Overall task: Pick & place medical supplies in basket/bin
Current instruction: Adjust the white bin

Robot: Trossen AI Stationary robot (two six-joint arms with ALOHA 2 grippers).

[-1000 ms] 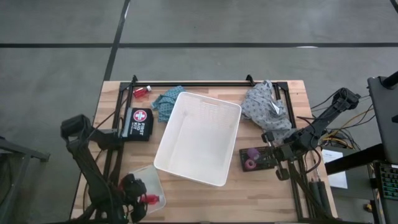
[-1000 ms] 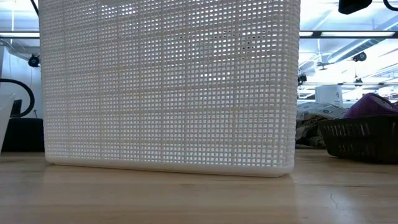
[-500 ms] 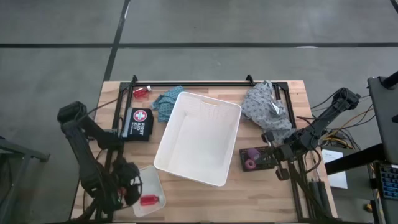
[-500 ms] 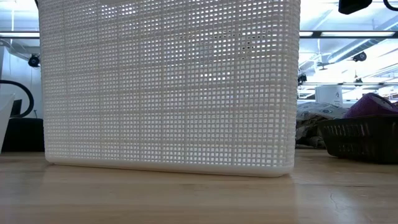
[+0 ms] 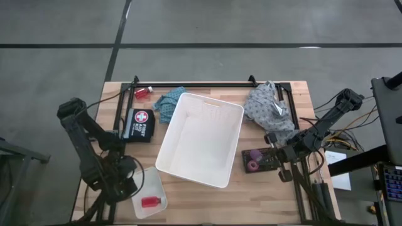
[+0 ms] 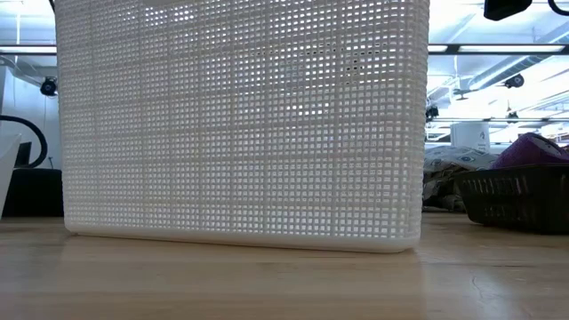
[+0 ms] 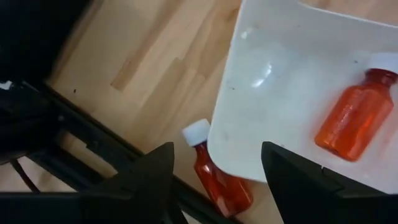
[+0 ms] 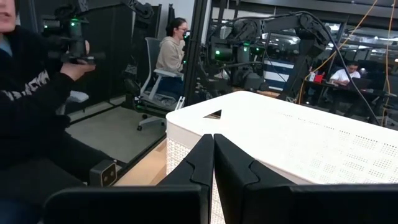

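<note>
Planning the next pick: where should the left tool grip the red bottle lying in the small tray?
Probably across the body of the red bottle, from above. It lies on its side in the small tray, cap near one wall, so the round mid-body is the clearest hold.

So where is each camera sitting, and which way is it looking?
High view: above the table, looking straight down; both arms show, the left end effector by the small tray.
Low view: at table-top height, facing the white basket; no arm shows.
Left wrist view: on the left arm, looking at a red bottle in the tray, past its open fingers.
Right wrist view: on the right arm, facing the basket and room; its shut fingers show.
High, low and right wrist views share the basket.
</note>
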